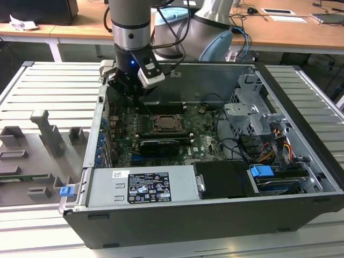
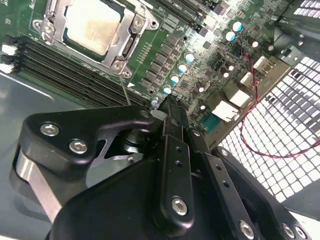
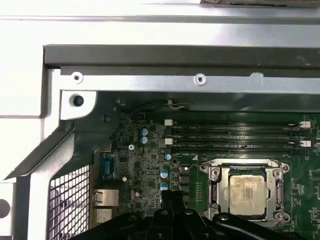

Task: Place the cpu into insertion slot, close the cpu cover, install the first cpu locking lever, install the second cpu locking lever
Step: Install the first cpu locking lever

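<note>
The cpu [image 3: 247, 192], a pale silver-beige square, lies flat in the insertion slot [image 1: 171, 129] on the green board. The silvery cpu cover [image 3: 220, 189] lies down around it as a frame. In the second wrist view the cpu [image 2: 92, 25] shows through the cover's [image 2: 131, 31] window, and a thin wire lever [image 2: 125, 90] runs out from the socket corner toward the gripper. My gripper [image 2: 170, 107] is shut with nothing in it. It hangs over the board beside the socket, near the case's rear corner [image 1: 124, 88], apart from the cpu. Its black tip [image 3: 172, 196] shows in both wrist views.
Long black memory slots [image 3: 235, 137] lie beside the socket. A perforated case wall [image 2: 280, 135] and a red cable [image 2: 250, 100] are close to the gripper. A drive cage [image 1: 250, 107] and a power supply [image 1: 142, 185] fill the case; grey fixtures [image 1: 43, 145] stand at the exterior view's left.
</note>
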You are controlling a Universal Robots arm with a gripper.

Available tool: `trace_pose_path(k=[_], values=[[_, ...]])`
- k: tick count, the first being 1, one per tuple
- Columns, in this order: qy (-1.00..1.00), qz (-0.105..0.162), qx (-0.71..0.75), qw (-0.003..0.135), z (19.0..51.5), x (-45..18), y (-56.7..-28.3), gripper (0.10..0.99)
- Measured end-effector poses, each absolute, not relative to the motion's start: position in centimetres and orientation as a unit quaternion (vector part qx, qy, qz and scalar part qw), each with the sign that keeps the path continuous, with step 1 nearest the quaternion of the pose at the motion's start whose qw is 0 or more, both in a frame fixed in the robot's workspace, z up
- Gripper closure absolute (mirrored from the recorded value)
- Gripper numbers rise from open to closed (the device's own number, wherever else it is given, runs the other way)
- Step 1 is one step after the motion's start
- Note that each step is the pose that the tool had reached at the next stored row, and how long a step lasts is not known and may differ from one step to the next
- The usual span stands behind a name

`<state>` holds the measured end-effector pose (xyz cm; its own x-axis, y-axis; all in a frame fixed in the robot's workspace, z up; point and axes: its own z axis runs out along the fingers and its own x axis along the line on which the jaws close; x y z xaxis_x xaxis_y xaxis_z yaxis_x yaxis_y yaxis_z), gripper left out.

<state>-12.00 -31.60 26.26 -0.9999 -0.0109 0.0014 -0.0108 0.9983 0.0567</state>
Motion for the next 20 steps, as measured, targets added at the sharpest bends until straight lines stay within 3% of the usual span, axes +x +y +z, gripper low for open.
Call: trace_pose_path(k=[20], values=[[-1.000,-0.028,0.009,0.001,25.4,-10.2,-29.1,0.980]])
